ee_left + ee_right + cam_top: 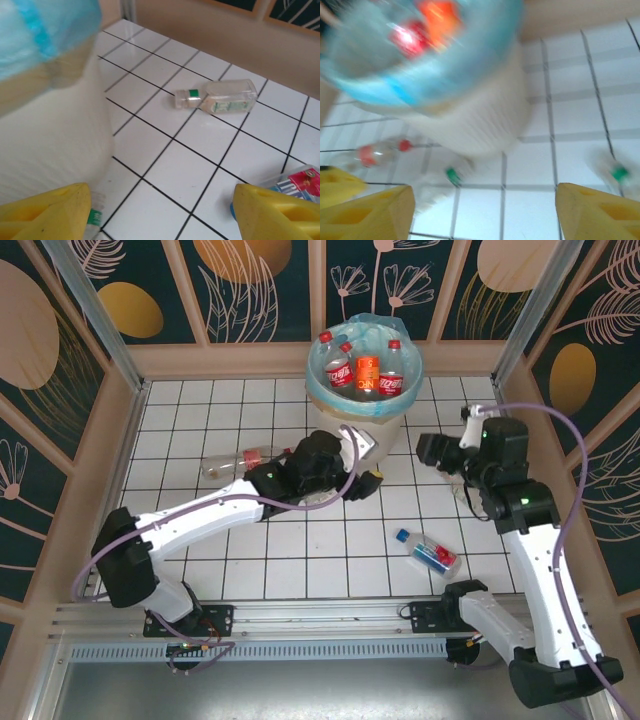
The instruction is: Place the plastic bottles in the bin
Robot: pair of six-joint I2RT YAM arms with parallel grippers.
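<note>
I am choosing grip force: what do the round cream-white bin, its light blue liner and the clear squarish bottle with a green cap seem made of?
The round cream-white bin: probably matte plastic, with a dull, even wall. Its light blue liner: thin translucent film, in crumpled folds. The clear squarish bottle: likely glossy transparent plastic, see-through with bright highlights.

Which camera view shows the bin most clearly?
The top external view: the bin is sharp, its rim whole, with red-capped bottles inside. The left wrist view catches a blurred part of its wall; the right wrist view shows it blurred.
</note>
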